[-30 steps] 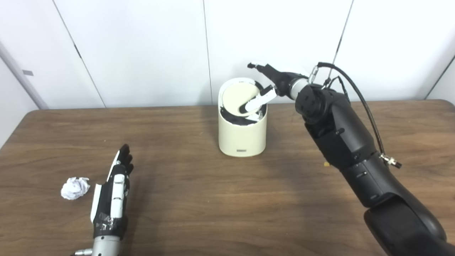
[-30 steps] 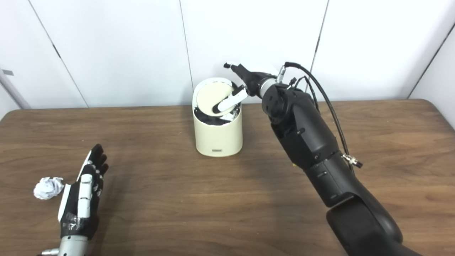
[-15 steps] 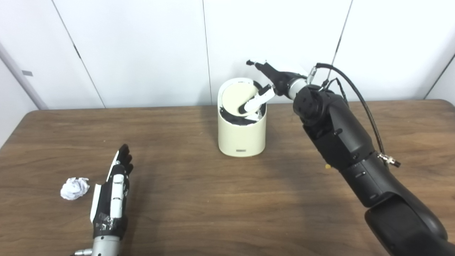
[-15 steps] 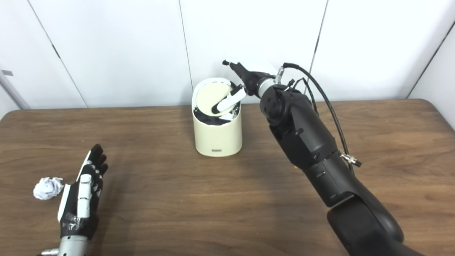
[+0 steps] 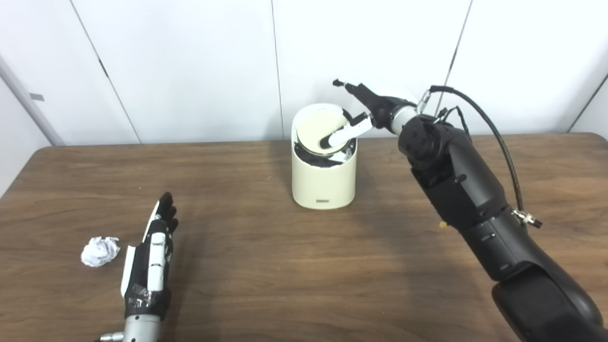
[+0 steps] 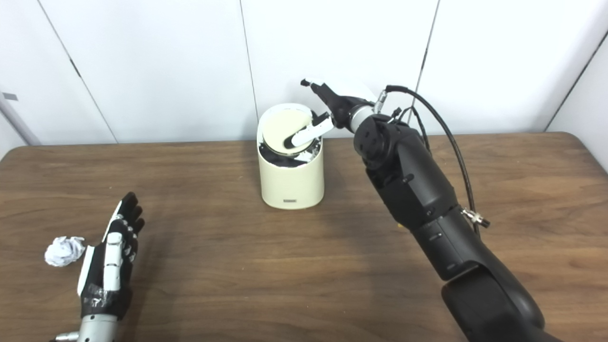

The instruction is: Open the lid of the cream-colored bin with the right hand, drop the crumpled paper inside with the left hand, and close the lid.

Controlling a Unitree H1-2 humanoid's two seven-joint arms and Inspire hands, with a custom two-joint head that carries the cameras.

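The cream-colored bin [image 5: 324, 180] stands at the middle back of the wooden table. Its round lid [image 5: 317, 129] is tilted, with a dark gap showing below its front edge. My right hand [image 5: 361, 111] reaches over the bin from the right, fingers spread, with one white finger pressing on the lid. The crumpled white paper [image 5: 99, 251] lies at the front left. Just right of it, my left hand [image 5: 151, 256] is held open and upright on its edge, apart from the paper.
The wooden table [image 5: 266, 266] stretches wide around the bin. A white panelled wall [image 5: 190, 66] rises close behind the bin. My right forearm [image 5: 475, 199] crosses the right side of the table, with a black cable [image 5: 494, 137] looping above it.
My right hand and arm have shifted slightly right and up, and the lid is less tilted than before. The left hand and the paper have not moved.
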